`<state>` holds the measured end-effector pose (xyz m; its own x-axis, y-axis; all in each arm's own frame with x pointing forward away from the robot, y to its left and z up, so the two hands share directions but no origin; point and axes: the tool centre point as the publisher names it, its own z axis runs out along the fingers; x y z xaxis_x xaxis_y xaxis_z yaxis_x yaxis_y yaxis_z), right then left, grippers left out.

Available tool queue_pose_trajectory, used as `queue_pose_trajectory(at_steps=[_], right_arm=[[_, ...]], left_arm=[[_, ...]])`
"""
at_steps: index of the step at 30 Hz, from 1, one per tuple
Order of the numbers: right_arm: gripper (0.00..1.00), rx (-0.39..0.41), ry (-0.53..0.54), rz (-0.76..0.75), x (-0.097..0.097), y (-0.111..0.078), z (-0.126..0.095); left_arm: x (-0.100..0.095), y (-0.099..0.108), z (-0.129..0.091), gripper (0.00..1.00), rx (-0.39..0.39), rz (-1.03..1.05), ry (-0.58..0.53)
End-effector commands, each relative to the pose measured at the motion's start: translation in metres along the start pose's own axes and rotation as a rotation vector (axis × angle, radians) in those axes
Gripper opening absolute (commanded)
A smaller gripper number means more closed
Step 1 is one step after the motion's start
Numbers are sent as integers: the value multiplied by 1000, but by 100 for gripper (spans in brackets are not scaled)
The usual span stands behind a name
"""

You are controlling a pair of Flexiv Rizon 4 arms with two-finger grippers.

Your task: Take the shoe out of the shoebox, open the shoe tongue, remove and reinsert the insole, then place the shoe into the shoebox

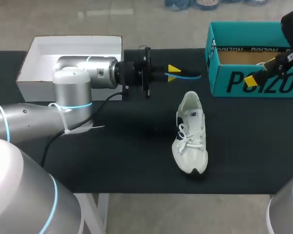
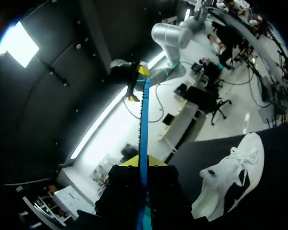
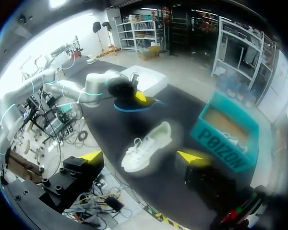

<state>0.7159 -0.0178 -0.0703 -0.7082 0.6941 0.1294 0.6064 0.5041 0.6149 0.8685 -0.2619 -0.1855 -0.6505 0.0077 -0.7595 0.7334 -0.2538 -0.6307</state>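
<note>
Shoebox (image 1: 234, 83) right end outside head view.

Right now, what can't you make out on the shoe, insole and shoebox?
Inside of the shoe: too small in every view.
Faces of the insole: left wrist view shows only its edge.
Right end of the shoebox: cut off by head view's edge; right gripper covers part of its inside.

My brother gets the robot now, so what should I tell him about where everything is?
Left gripper: shut on the blue insole, held above the table.
Right gripper: open, empty, beside the teal shoebox.
White shoe: on the table, outside the shoebox.
Done: shoe out, insole out.
Left: put the insole back in, then the shoe into the shoebox.
</note>
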Motion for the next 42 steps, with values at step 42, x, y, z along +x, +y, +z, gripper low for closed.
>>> queue_pose_trajectory(at_steps=[42], right_arm=[[100, 4, 2, 1, -1, 2, 1]], left_arm=[[-54, -10, 4, 0, 137, -2220, -488]])
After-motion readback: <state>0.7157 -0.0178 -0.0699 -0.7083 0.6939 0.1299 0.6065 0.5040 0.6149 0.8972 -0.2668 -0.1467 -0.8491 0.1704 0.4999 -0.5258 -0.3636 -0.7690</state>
